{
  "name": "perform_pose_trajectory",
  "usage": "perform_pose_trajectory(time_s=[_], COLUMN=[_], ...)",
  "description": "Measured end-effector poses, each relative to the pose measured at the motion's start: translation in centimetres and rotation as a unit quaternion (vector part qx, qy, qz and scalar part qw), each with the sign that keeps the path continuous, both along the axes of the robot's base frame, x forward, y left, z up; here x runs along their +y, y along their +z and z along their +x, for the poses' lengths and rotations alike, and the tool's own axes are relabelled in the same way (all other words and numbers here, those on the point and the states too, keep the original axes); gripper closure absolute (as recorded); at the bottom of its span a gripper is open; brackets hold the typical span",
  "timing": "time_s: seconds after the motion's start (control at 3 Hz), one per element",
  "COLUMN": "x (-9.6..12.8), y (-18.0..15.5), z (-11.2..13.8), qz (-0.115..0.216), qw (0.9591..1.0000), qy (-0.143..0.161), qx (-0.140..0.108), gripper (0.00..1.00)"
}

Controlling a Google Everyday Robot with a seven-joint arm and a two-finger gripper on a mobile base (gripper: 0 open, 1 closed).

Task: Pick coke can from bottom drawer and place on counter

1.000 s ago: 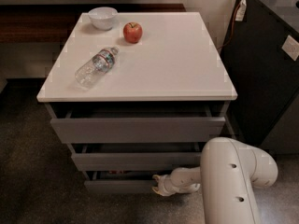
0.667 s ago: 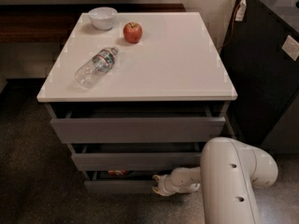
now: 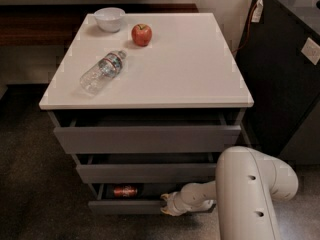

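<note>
Three grey drawers stacked beneath the counter [image 3: 190, 64], each with a dark gap showing above its flat front: top drawer [image 3: 147, 138], middle drawer [image 3: 145, 172] and, lowest, the bottom drawer [image 3: 125, 207], pulled out far enough to expose part of its dark interior.

Coke can [image 3: 124, 190] lying on its side inside the bottom drawer, below the counter's left half; dark red body set lengthwise along the drawer front, close behind the front panel.

Gripper [image 3: 167, 204] low at the front edge of the bottom drawer, roughly under the counter's middle, to the right of the coke can and apart from it — grip state cannot be told, since the tip merges with the drawer front. Nothing seen held.

White arm [image 3: 250, 194] large in the foreground, below the counter's front right corner, forearm reaching leftward to the gripper.

On the counter itself:
- white bowl [image 3: 109, 19] at the far left corner;
- red apple [image 3: 141, 34] just right of the bowl, near the far edge, not touching it;
- clear plastic bottle [image 3: 102, 72] on its side on the left half, lying diagonally, cap end toward the apple.

Black cabinet [image 3: 285, 84] to the right of the counter — an orange cable [image 3: 246, 36] running down its near corner. Dark floor [image 3: 35, 184] to the left of and below the counter.
</note>
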State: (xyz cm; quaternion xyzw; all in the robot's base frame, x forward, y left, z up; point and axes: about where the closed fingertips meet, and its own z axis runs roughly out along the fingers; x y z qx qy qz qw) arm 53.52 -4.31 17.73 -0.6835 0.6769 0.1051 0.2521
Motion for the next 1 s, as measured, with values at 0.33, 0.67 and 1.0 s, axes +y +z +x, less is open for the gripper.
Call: perform_pose_trajectory(time_s=[0.33, 0.67, 1.0], x=[0.0, 1.5, 1.4], y=[0.0, 0.2, 0.2], z=[0.0, -2.3, -2.3], qz=[0.0, 0.014, 0.014], qw=[1.0, 0.9994, 0.9994], qy=[0.0, 0.026, 0.026], qx=[0.0, 0.016, 0.017], gripper=[1.0, 1.0, 1.0])
